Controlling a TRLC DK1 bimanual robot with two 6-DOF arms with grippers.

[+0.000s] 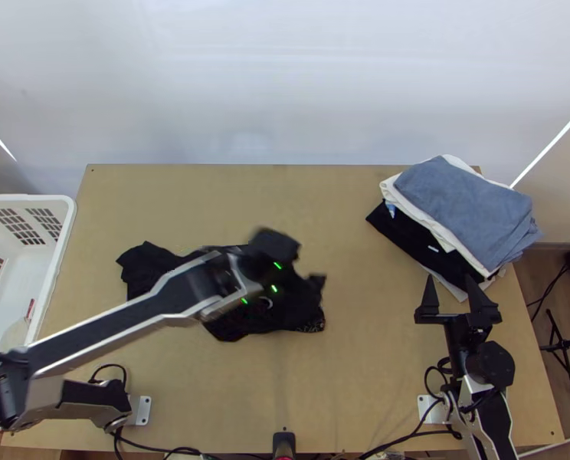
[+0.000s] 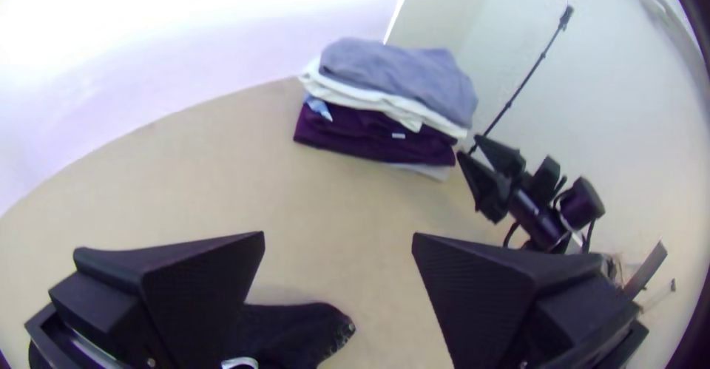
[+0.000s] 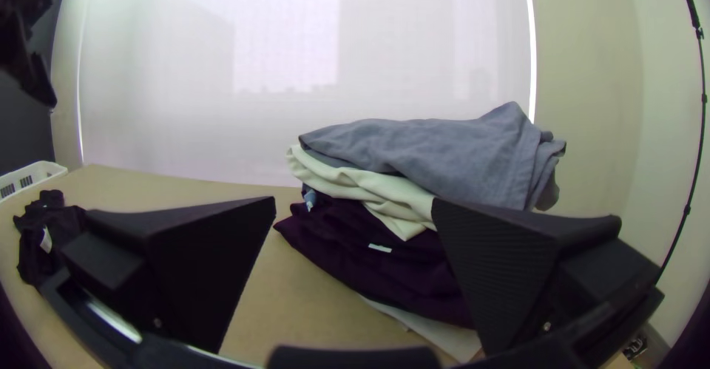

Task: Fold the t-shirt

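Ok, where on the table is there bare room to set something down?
A broad patch of table lies between the black t-shirt and the right arm's base. Another runs along the far edge, left of the folded stack. It is crowded at the t-shirt, under the left arm, and at the stack's near side, by the right gripper.

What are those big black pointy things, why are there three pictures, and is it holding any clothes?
They're robot fingers! The robot has a left arm and a right arm, each with a gripper, like a two-fingered hand. One picture looks down from high above the table; two come from cameras on the wrists. A bunched black T-shirt lies under the left arm, and a clothes pile sits at the right. The left gripper and right gripper are open; neither seems to hold anything.
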